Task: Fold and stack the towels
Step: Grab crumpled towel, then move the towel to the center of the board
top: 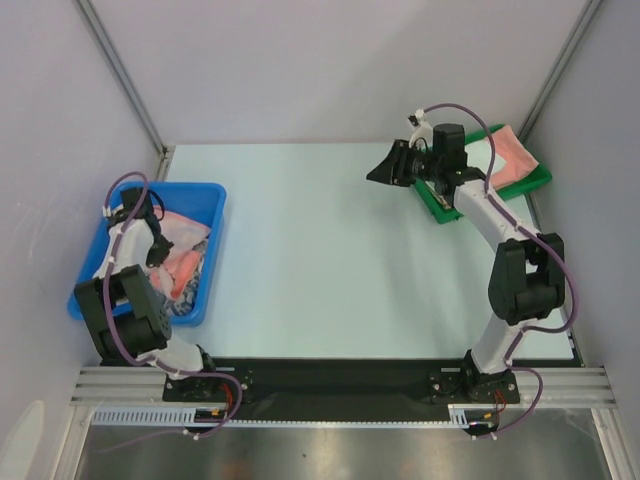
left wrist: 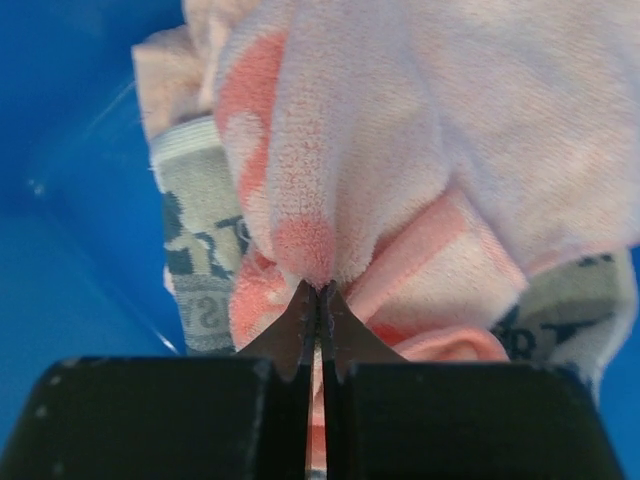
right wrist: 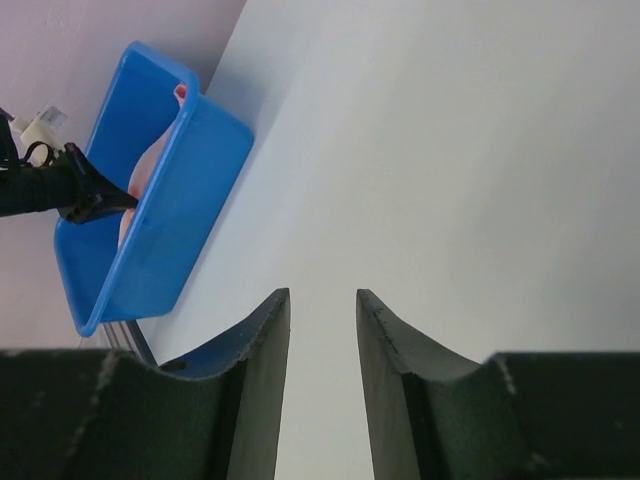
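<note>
A pale table (top: 320, 250) is enclosed by plain grey walls, with the blue bin (top: 195, 186) at its left edge; inside that bin the left gripper (left wrist: 320, 297) is clamped shut on a pinched fold of a salmon-pink towel (left wrist: 400, 150), heaped over a dark-patterned towel (left wrist: 195, 260). The lift is best made straight up until the bin's rim is cleared, so that the patterned cloth is not dragged along; the pinch looks shallow and may slip. Far right of the bin the right gripper (right wrist: 322, 330) is held over the table, jaws apart and empty, beside the green tray (top: 535, 180) where a flat pink towel (top: 510, 150) lies.
</note>
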Controlling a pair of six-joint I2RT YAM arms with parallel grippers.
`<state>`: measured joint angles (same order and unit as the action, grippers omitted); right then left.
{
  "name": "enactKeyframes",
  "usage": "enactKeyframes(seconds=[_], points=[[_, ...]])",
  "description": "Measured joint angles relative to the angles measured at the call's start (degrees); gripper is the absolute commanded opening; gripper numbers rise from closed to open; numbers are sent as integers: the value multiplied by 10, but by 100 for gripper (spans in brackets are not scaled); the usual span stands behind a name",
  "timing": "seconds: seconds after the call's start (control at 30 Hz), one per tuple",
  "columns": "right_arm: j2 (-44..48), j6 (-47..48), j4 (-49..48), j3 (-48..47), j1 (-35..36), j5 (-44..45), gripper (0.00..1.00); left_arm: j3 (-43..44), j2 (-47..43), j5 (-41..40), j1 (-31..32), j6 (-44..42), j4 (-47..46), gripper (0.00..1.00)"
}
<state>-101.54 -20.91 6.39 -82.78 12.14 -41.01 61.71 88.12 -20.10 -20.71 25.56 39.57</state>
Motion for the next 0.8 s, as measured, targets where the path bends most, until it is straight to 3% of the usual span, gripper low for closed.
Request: enactKeyframes(seconds=[0.2, 0.4, 0.47, 0.57, 0.8], points=[[60, 2, 30, 5, 6, 7, 38, 75, -73, 88, 35, -1, 21, 1], [158, 2, 59, 5, 12, 43, 48, 320, -133, 216, 223, -6, -32, 0], [183, 4, 78, 5, 13, 62, 50, 350, -159, 270, 290, -4, -71, 0], [226, 6, 108, 11, 13, 94, 53, 316, -212, 326, 339, 5, -101, 0], [351, 15, 165, 91, 14, 157, 55, -14, -300, 389, 440, 54, -211, 6]])
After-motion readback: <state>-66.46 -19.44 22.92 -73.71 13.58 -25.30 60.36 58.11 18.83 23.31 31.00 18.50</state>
